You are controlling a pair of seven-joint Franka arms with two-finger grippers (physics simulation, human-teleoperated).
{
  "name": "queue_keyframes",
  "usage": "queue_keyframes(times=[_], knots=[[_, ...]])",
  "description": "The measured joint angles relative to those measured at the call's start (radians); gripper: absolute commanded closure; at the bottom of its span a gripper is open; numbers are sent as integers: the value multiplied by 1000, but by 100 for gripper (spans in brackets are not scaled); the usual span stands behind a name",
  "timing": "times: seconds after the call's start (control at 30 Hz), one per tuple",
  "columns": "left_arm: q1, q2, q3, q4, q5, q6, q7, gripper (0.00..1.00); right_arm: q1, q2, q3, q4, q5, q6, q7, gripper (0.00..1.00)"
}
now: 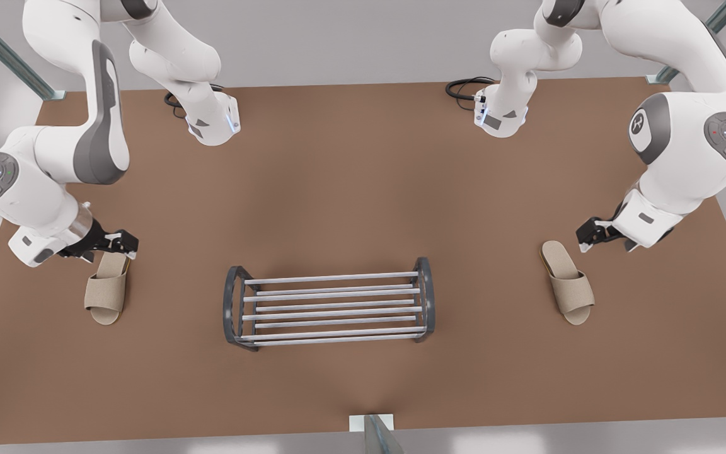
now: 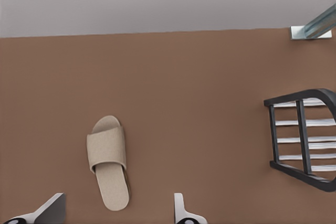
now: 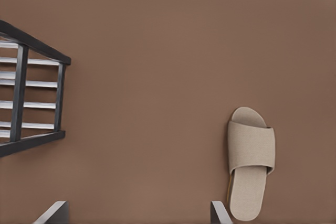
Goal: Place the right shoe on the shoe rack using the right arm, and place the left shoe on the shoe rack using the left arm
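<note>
left gripper (image 1: 122,247) jaws open, right gripper (image 1: 590,236) jaws open

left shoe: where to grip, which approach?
Probably the bare heel end of the left shoe, taken from above with the fingers across its width. The strap covers the toe half; the heel lies flat and low, nearest the open left gripper.

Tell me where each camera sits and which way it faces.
Front view: high up opposite the arm bases, looking down on the table, rack, left slipper and right slipper; both arms show.
Left wrist view: on the left arm, front view's right, looking down at the left slipper; open left end effector shows.
Right wrist view: on the right arm, front view's left, looking down at the right slipper; open right end effector shows.
Shared: each wrist view catches one rack end.
</note>
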Motion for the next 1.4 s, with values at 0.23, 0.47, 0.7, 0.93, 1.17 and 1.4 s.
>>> queue_keyframes(times=[0.23, 0.47, 0.7, 0.93, 1.17, 1.4], knots=[[-2, -1, 1, -19, 3, 8, -2, 0, -16, -72, -9, -218, -31, 127, -38, 0], [-2, -162, 6, -608, 246, 275, 11, 0, -38, -45, -21, -499, -467, 509, -88, 0], [23, -145, 110, -871, 1443, 793, -145, 0, -84, 60, -68, -528, -1737, 809, 106, 0], [-5, -115, 113, -971, 1959, 1020, -604, 0, -90, 222, -112, -495, -2529, 841, 472, 0], [7, -19, 142, -959, 2200, 1082, -1058, 0, -151, 174, -116, -604, -2721, 836, 755, 0], [6, 54, 155, -948, 2536, 1043, -1366, 0, -164, 116, -118, -693, -2818, 841, 951, 0]])
